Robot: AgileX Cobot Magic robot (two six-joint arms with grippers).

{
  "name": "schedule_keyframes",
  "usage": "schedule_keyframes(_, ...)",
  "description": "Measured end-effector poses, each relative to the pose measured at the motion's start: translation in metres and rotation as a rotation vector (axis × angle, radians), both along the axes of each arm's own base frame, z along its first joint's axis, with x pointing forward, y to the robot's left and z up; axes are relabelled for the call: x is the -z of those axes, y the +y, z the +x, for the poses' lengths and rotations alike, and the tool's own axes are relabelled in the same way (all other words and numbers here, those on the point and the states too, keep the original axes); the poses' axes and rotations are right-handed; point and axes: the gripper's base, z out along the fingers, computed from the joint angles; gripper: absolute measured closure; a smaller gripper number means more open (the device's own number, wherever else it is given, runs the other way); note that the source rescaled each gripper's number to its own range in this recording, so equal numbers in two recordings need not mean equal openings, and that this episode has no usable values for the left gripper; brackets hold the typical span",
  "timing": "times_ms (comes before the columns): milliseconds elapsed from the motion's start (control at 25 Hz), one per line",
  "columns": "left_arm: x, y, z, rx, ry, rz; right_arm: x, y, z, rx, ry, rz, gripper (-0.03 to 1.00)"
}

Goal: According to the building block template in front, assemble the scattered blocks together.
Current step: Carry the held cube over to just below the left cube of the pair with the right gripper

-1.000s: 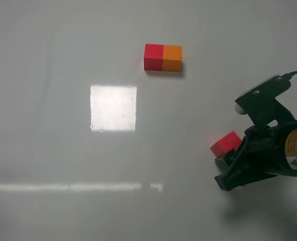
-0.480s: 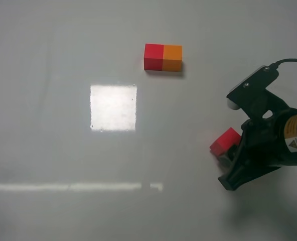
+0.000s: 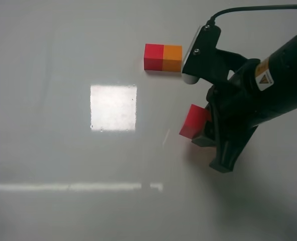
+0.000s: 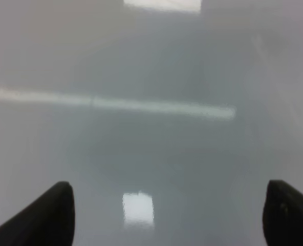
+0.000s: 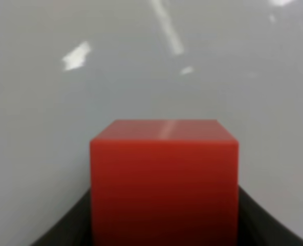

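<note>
The right gripper [image 3: 204, 129] is clamped on a small matte red cube [image 3: 193, 121]. In the right wrist view the cube [image 5: 164, 179] fills the space between two dark fingers [image 5: 64, 233], which press on its opposite sides. From the high camera the cube looks tilted and slightly blurred at the gripper's tip. A faint shadow lies on the table under it, so it appears raised off the surface. The black arm [image 3: 269, 85] carrying it reaches in from the right edge, and a black cable [image 3: 259, 7] runs off its upper bracket.

The left gripper [image 4: 167, 220] stands wide apart. Its two dark fingertips [image 4: 44, 218] show at opposite lower corners of the left wrist view, and only the table surface shows between them.

The surface is a glossy pale grey tabletop [image 3: 48, 60]. It carries a bright square reflection [image 3: 113, 108] left of centre and a thin bright strip of reflected light [image 3: 68, 187] lower in the high view. The left wrist view shows a similar strip and a small bright patch, both blurred.

The small matte bar of two cubes [image 3: 162, 57] lies flat on the table toward the top of the high view, its red half on the left and its orange half on the right. Its orange end sits just beside the arm's bracket as seen from above. The held red cube is lower in that view and a little to the right, apart from the bar
</note>
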Motion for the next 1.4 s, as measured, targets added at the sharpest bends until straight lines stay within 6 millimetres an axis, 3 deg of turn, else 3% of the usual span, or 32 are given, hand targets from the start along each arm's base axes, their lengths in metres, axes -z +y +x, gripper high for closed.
schedule_keyframes(240,0.000,0.000,0.000,0.000,0.000,0.000,0.000,0.059,0.011,-0.158,-0.048,-0.127,0.97)
schedule_keyframes(400,0.000,0.000,0.000,0.000,0.000,0.000,0.007,0.075,0.021,-0.199,-0.047,-0.195,0.97)
schedule_keyframes(1040,0.000,0.000,0.000,0.000,0.000,0.000,0.027,0.092,0.034,-0.281,-0.069,-0.245,0.97)
schedule_keyframes(1400,0.000,0.000,0.000,0.000,0.000,0.000,0.028,0.086,0.044,-0.256,-0.056,-0.213,0.97)
